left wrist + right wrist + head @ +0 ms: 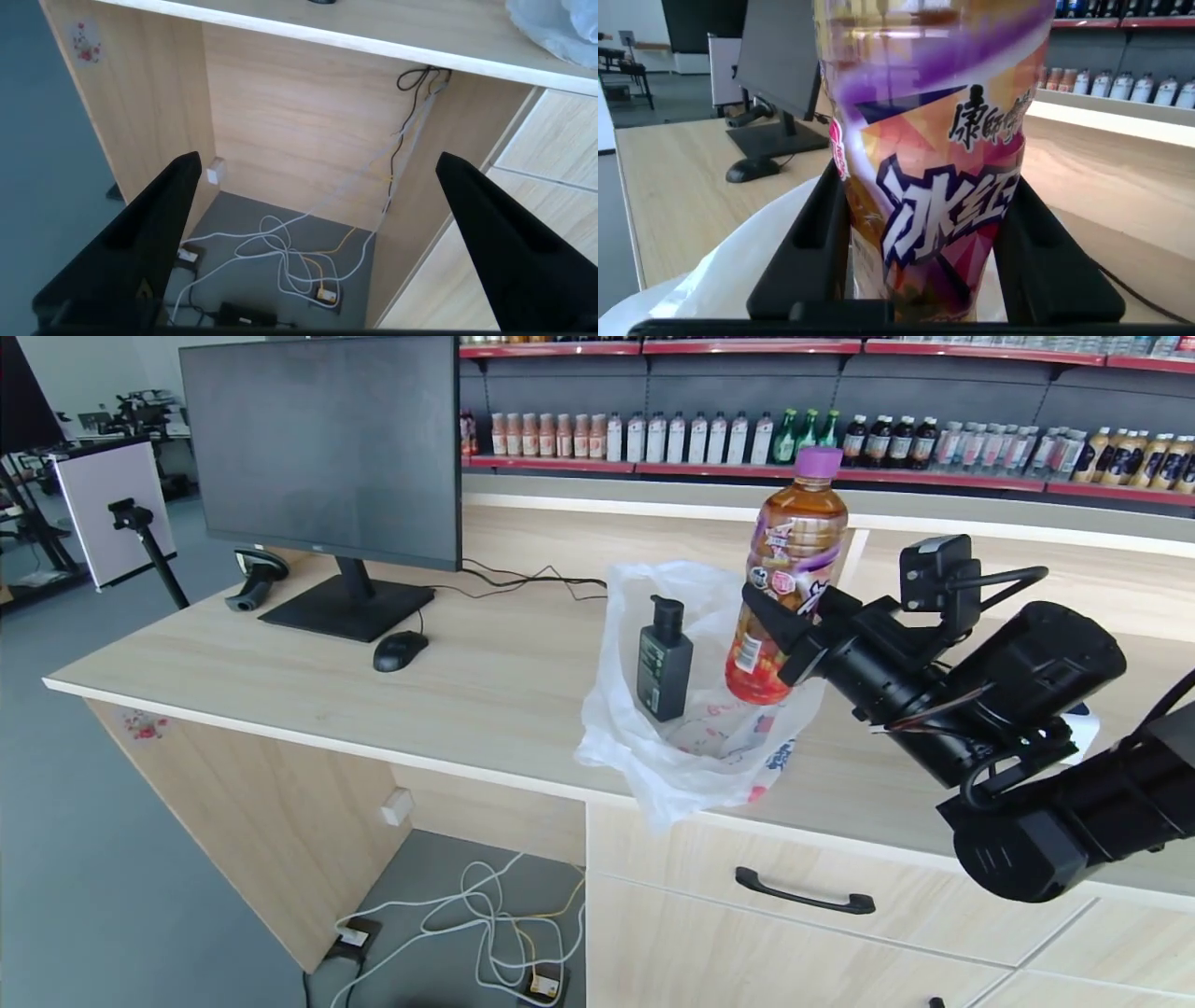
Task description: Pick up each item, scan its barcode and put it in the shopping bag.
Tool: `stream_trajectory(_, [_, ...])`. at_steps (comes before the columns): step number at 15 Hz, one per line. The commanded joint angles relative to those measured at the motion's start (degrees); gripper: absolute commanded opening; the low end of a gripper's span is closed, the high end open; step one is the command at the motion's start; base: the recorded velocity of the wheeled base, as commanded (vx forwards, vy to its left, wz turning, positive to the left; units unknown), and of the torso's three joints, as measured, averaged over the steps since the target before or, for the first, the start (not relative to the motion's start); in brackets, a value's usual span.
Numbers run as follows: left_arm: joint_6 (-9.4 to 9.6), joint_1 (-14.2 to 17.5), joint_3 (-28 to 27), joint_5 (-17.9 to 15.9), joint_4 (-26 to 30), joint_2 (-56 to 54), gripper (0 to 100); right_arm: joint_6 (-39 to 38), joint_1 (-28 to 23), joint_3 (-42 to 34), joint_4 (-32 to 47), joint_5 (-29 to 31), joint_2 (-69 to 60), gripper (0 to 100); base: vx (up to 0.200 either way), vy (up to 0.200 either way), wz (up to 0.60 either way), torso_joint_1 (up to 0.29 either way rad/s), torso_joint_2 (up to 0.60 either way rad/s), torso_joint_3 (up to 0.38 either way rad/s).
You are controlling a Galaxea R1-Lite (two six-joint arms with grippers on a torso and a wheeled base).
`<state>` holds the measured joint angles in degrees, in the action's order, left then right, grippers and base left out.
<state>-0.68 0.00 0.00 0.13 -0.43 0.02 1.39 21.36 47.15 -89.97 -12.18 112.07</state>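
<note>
My right gripper [780,616] is shut on an orange drink bottle [787,574] with a purple cap, held upright over the right side of the white plastic shopping bag [691,728] on the counter. Close up, the bottle's label [924,177] sits between the two black fingers [808,247]. Inside the bag stands a dark pump bottle [664,660]. A barcode scanner [254,577] rests on its stand left of the monitor. My left gripper [318,252] is open in front of the desk, facing the floor cables, holding nothing.
A black monitor [322,448], a mouse [400,651] and cables lie on the wooden counter [504,663]. Drawers with a black handle [803,894] sit under the bag. Store shelves with bottles [840,439] line the back wall.
</note>
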Motion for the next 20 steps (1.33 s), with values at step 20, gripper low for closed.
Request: stream_trajectory(20, [-0.11, 0.0, 0.0, 0.04, -0.01, 0.06, 100, -1.48, -1.14, 3.12, -0.03, -0.04, 11.86, 0, 0.0, 0.0, 0.0, 0.0, 0.0, 0.0])
